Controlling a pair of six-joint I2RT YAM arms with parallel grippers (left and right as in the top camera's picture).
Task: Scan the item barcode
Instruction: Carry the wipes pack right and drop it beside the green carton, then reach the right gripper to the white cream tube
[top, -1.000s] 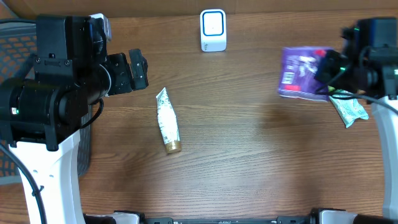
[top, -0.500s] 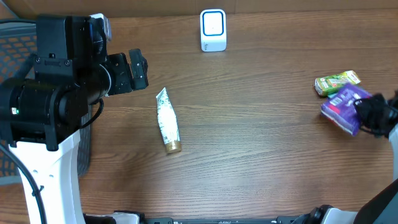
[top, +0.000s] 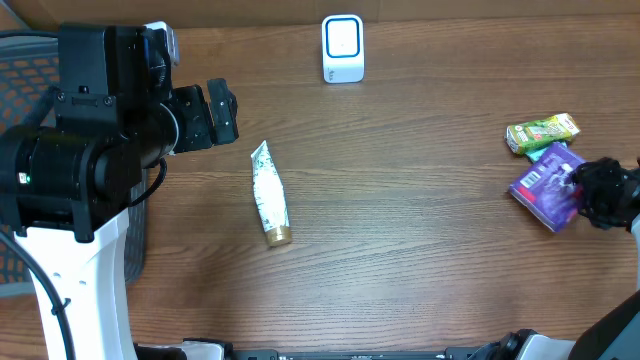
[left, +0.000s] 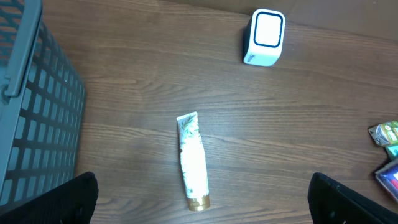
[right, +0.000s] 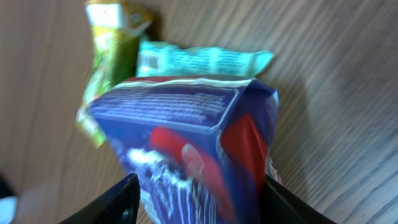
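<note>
One crinkly purple pouch (right: 186, 124) sits between the right gripper's (right: 198, 198) spread fingers, by one lime packet (right: 109, 56) and one mint packet (right: 205, 59). One slim tube (top: 268, 192), one boxy scanner (top: 342, 48); the left gripper (top: 220, 114) is spread.

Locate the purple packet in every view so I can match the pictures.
Overhead: purple packet lies at the right edge, about mid-height.
Left wrist: only a corner shows at the lower right edge.
Right wrist: it fills the centre.
Shared landmark: the lime-green packet beside it, in all three.
</note>
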